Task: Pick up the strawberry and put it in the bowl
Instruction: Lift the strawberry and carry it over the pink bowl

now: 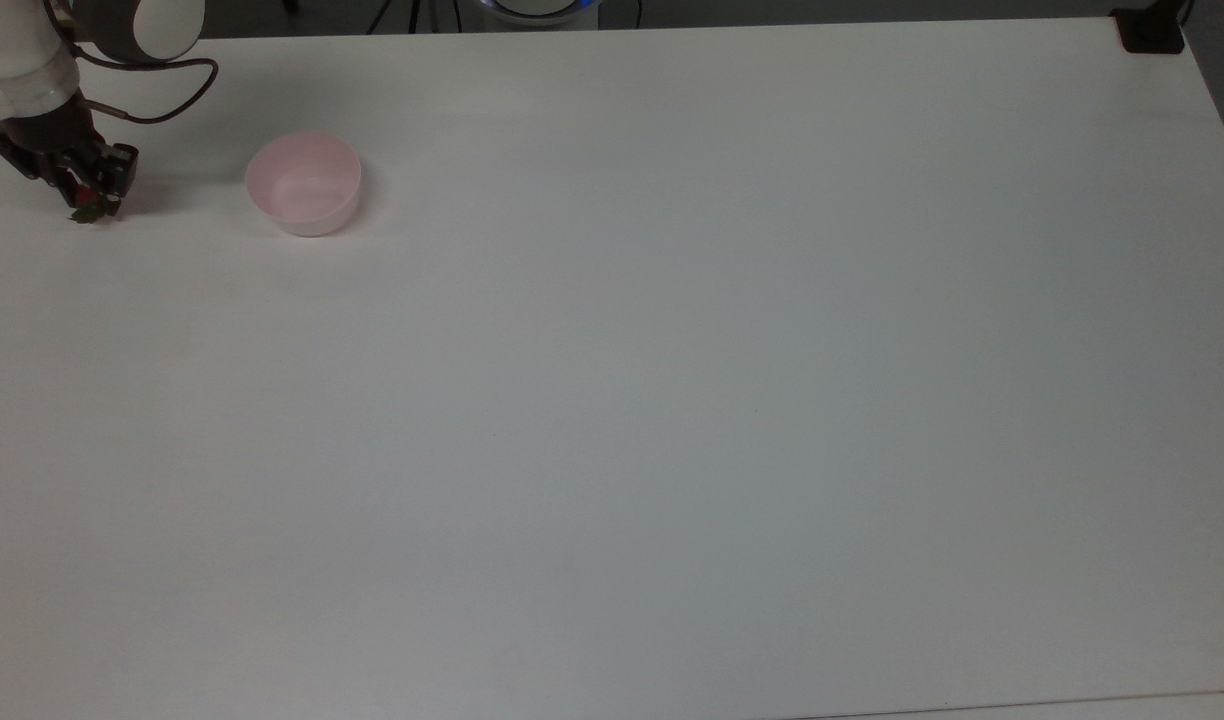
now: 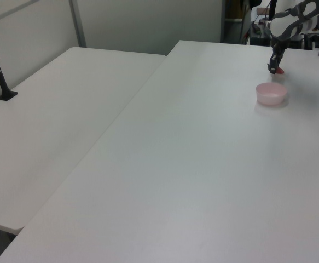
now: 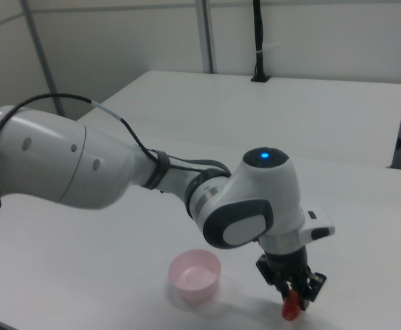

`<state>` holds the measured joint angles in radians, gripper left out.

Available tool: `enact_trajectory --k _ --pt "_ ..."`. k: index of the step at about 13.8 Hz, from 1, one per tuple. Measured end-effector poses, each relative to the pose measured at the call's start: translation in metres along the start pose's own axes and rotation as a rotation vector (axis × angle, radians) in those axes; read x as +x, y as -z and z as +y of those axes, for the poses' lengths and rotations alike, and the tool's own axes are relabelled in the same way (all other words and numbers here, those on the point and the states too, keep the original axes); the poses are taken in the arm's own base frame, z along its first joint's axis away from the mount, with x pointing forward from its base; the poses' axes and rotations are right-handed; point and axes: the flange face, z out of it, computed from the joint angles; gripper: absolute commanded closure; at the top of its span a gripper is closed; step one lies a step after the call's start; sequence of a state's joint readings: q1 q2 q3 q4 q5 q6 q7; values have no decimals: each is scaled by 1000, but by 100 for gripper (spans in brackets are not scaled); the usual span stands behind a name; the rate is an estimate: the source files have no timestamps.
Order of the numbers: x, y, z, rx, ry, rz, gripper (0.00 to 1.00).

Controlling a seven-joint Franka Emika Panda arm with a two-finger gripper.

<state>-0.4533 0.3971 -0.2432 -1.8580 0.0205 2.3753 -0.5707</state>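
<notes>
Two black fingers of the gripper [image 3: 295, 294] are closed on the small glossy red strawberry [image 3: 291, 306], which hangs from the fingertips just above the white table [image 1: 672, 400]. In the top view this is at the far left, gripper [image 1: 85, 190] over strawberry [image 1: 88, 208]. The small round pale pink bowl [image 1: 304, 183] stands near, to the top view's right, apart from both.

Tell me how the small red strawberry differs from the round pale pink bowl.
The small red strawberry is far smaller than the round pale pink bowl. The strawberry is glossy red; the bowl is pale pink. The strawberry is clamped in the gripper; the bowl sits free on the white table.
</notes>
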Motion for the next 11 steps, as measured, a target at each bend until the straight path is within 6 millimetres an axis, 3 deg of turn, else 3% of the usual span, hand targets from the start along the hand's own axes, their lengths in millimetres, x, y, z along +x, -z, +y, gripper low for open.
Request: enact_trajectory --k 3,7,9,11 --pt "6 28 -21 60 30 -43 82" --pt "15 87 -80 136 67 -104 82" --pt "25 96 -120 146 44 -128 82" --pt "30 86 -156 150 26 -159 82"
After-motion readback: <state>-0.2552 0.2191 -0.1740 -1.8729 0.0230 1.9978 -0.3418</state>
